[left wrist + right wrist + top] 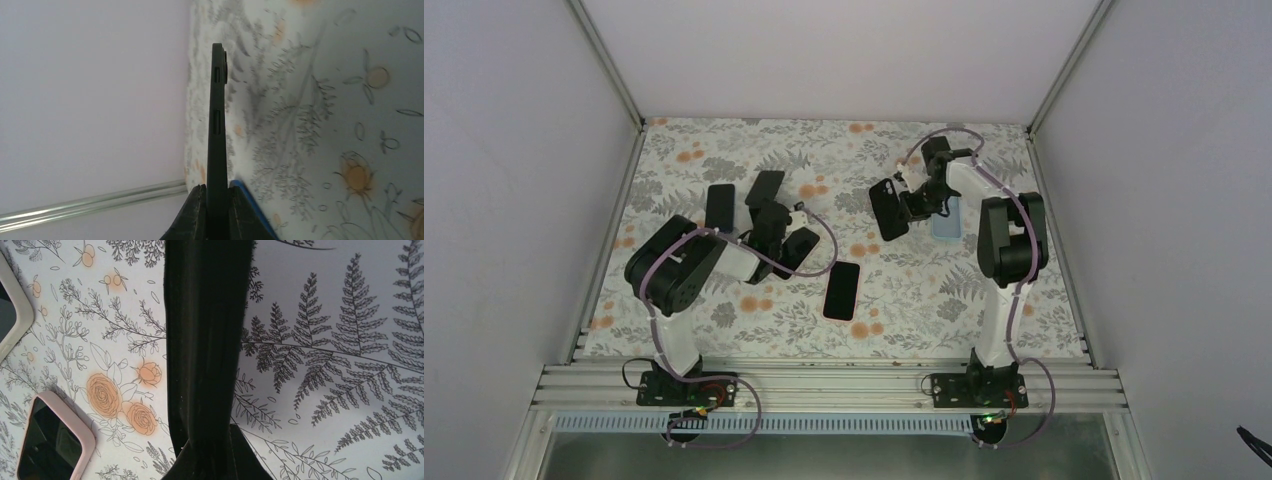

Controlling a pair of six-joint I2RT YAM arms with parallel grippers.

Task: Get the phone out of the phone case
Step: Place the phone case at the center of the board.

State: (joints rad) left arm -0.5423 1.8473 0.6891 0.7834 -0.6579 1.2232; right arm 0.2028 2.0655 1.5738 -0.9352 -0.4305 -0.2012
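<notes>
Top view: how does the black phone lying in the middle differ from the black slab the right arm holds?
The phone lies flat on the cloth, untouched; the slab is clamped in the right gripper. The phone sits lower in the view; the slab is higher, farther back. Both are black rounded rectangles.

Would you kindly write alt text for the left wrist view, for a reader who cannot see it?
The left gripper is shut on a thin black case, seen edge-on with two side slots, pointing away over the floral tablecloth. A white wall and a metal rail lie left.
</notes>
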